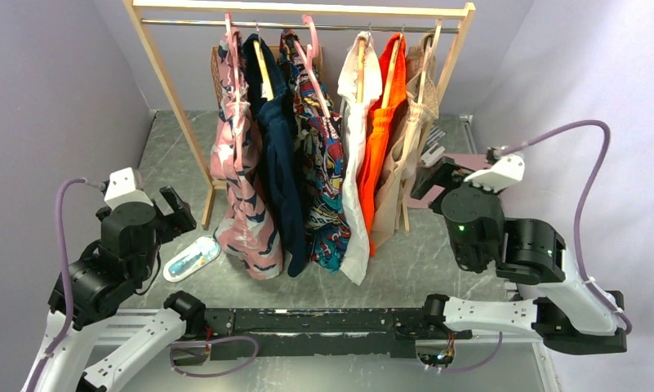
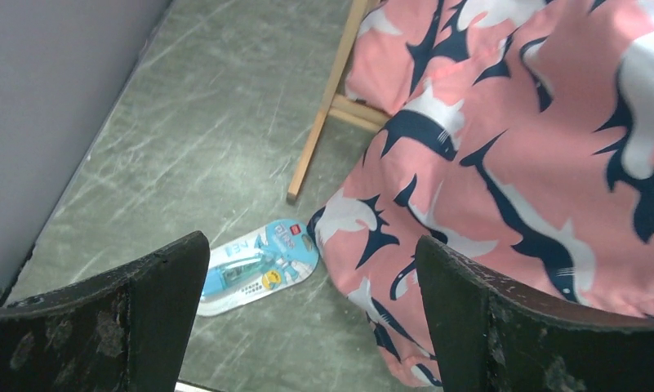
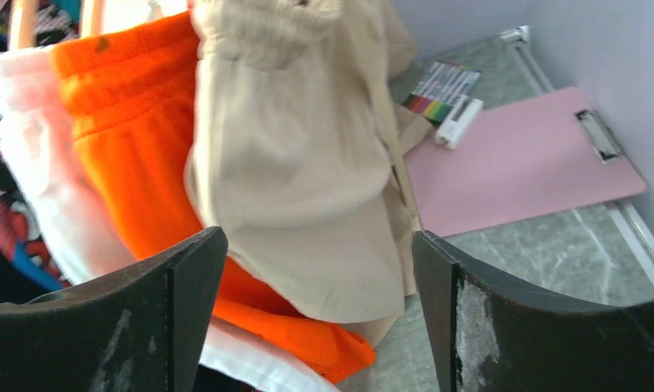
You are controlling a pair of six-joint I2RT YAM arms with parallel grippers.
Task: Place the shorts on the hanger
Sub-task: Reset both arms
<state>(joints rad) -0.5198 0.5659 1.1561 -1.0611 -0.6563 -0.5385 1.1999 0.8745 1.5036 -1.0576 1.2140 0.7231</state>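
I see the shorts (image 1: pixel 243 192) hanging from the hanger (image 1: pixel 230 41) at the left end of the wooden rack (image 1: pixel 303 8), their hem down near a blister pack (image 2: pixel 258 265) on the worktop (image 1: pixel 446 245). My left pincer (image 2: pixel 307 253) stands wide apart and empty, just beside the shorts. My right pincer (image 3: pixel 319 245) is also apart, holding nothing, facing a beige garment (image 3: pixel 299 180) and an orange garment (image 3: pixel 135 163), near a pink clipboard (image 3: pixel 519 155).

Left claw (image 1: pixel 179 214) gaping wide, pointing to three o'clock; right claw (image 1: pixel 432 175) spread too, aimed at ten o'clock.
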